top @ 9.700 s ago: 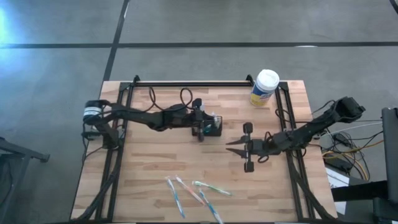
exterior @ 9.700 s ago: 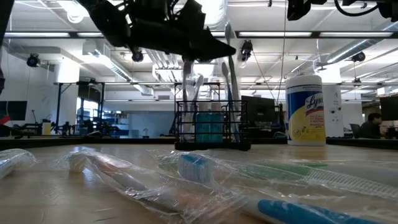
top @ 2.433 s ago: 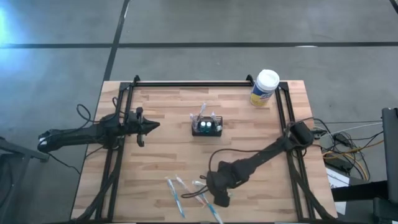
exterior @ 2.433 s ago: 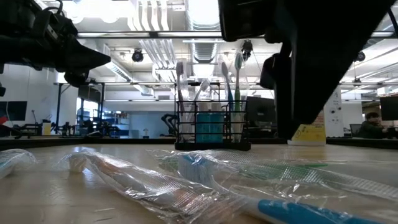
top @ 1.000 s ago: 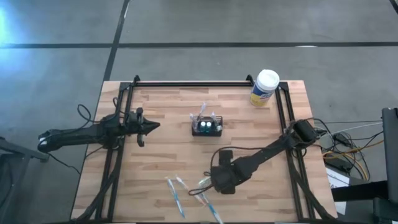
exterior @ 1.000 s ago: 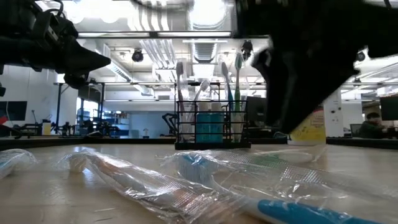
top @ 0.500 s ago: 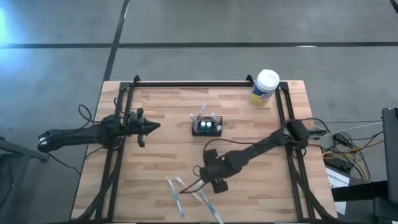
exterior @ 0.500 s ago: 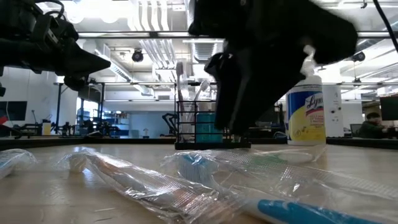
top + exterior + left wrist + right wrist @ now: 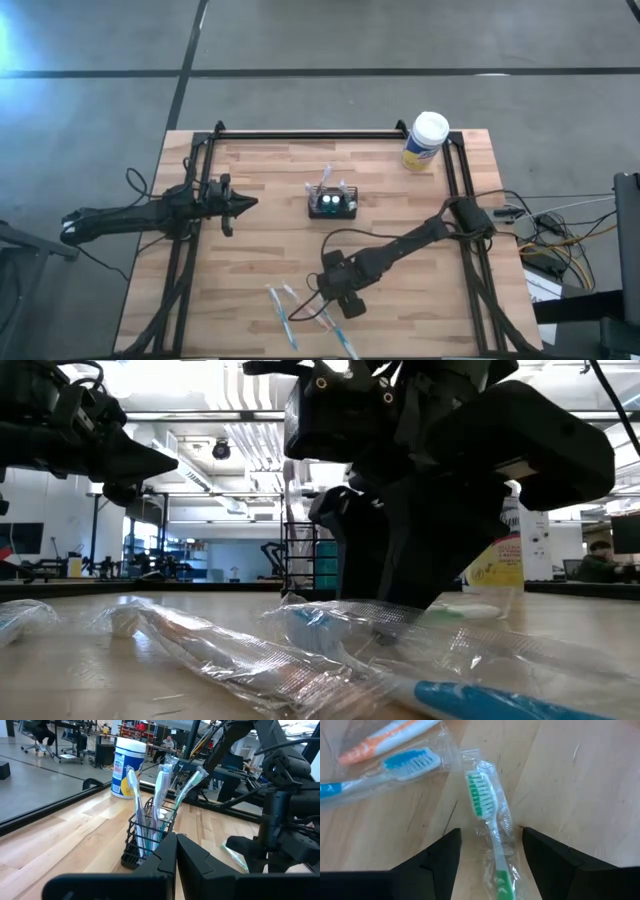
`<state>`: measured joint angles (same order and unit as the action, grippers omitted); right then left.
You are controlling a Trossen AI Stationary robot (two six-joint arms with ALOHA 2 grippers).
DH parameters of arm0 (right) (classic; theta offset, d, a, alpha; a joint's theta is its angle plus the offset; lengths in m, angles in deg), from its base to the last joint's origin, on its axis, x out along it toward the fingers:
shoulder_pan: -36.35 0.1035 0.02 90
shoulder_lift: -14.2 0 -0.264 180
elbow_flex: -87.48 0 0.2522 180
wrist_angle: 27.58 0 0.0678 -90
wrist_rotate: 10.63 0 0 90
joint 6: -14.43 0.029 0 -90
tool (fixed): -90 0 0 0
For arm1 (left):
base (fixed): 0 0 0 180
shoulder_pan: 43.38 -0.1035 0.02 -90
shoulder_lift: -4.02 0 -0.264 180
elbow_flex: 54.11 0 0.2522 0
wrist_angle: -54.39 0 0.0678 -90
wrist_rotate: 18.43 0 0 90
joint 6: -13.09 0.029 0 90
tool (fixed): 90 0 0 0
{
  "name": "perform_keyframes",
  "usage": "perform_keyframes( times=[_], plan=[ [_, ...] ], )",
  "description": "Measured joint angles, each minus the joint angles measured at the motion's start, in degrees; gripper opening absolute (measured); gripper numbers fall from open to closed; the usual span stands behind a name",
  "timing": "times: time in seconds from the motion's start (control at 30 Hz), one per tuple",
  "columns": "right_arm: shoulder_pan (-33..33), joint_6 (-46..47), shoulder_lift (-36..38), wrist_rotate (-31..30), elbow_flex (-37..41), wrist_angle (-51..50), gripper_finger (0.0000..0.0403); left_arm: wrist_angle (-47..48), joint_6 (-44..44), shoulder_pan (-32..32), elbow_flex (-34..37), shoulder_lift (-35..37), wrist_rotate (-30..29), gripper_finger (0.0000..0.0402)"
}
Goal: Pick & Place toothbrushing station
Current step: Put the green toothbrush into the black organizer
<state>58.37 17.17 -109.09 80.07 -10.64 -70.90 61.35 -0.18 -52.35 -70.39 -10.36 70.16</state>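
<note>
Overhead and bench-level views of a wooden bench [image 9: 260, 240]. The black wire-mesh station [image 9: 332, 203] stands upright near the bench's middle, holding several upright toothbrushes; neither arm touches it.

Right gripper [image 9: 322, 296]: low over the near part of the bench, just beside a loose group of wrapped toothbrushes [image 9: 283, 312]. In the right wrist view its jaws are spread, one finger [image 9: 444, 854] on each side of a green-bristled toothbrush [image 9: 487, 831] in clear wrap, which lies flat on the wood and is not pinched. A blue-bristled brush [image 9: 385, 767] and an orange one [image 9: 385, 737], also wrapped, lie just beyond it.

Left gripper [image 9: 245, 203]: waits above the bench's left side, well apart from the station, pointing toward it, jaws pressed together and empty.

A white-lidded wipes canister [image 9: 425, 142] with a yellow label stands at the far right corner.
</note>
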Motion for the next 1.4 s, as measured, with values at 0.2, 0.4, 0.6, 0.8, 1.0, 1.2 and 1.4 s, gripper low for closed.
perform_keyframes(
  times=[0.2,0.4,0.6,0.8,1.0,1.2,1.4],
  plan=[
    [0.1,0.3,0.2,-0.5,0.1,0.0,0.0144,0.0,-0.1,0.0,0.0,0.0,0.0,0.0014],
    [0.1,3.1,1.4,0.2,0.3,-0.8,0.0030,0.0,-0.1,0.0,0.0,0.0,0.0,0.0014],
    [0.0,4.6,4.5,-2.5,0.5,-3.4,0.0012,0.0,-0.1,0.0,0.0,0.0,0.0,0.0014],
    [-0.2,3.3,13.7,-7.0,3.4,-3.3,0.0010,0.0,-0.1,0.0,0.0,0.0,0.2,0.0012],
    [-1.4,3.1,32.2,-10.3,15.5,9.1,0.0009,0.1,-0.1,0.0,0.0,0.0,0.2,0.0012],
    [-3.0,5.8,56.0,-15.7,34.4,24.4,0.0009,0.1,0.0,0.0,0.0,0.0,0.1,0.0014],
    [-2.9,8.2,76.8,-21.7,51.1,33.4,0.0009,0.1,0.0,0.0,0.0,0.0,0.0,0.0014]
  ],
)
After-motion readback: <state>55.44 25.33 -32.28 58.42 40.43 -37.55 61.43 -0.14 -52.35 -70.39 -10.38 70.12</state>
